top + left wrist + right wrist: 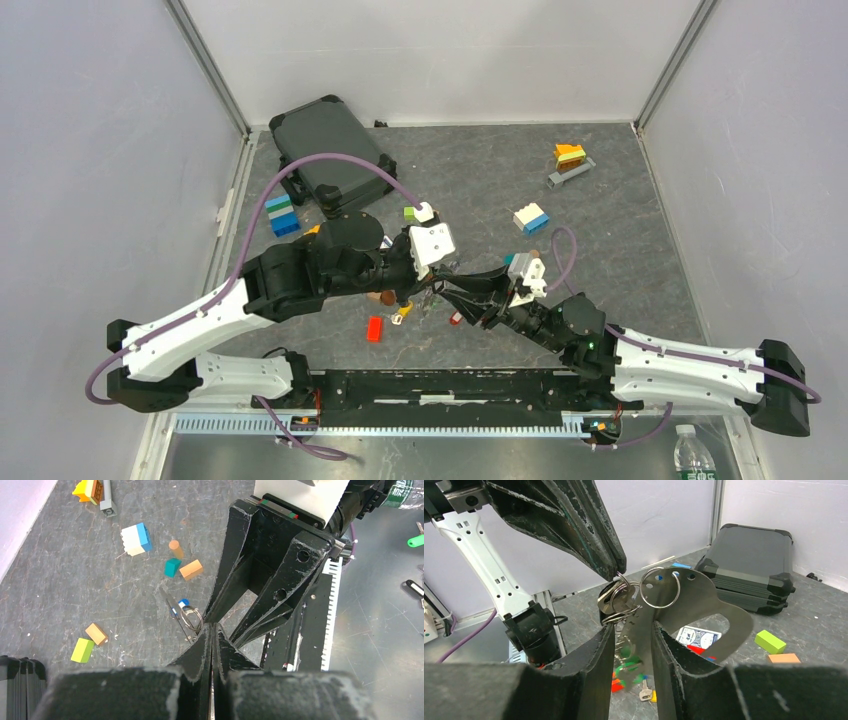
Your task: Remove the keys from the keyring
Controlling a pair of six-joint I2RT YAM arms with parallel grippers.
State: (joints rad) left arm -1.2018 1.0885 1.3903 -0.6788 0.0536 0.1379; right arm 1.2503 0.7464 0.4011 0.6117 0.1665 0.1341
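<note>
Left gripper [616,569] is shut on the small steel split ring [616,602]. Right gripper [633,627] is part open, its fingers on either side of the flat grey oval metal keyring [696,596], raised above near-centre table. I read this as an effort to work the coloured-head silver keys [183,603] off.

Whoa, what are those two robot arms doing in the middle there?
They are working on a keyring, held up between them. The left gripper is pinched shut on a small ring at its top. The right gripper has its fingers on either side of the grey metal lower down; it is not squeezing. Some keys hang from it, and a few loose keys lie on the table.
</note>
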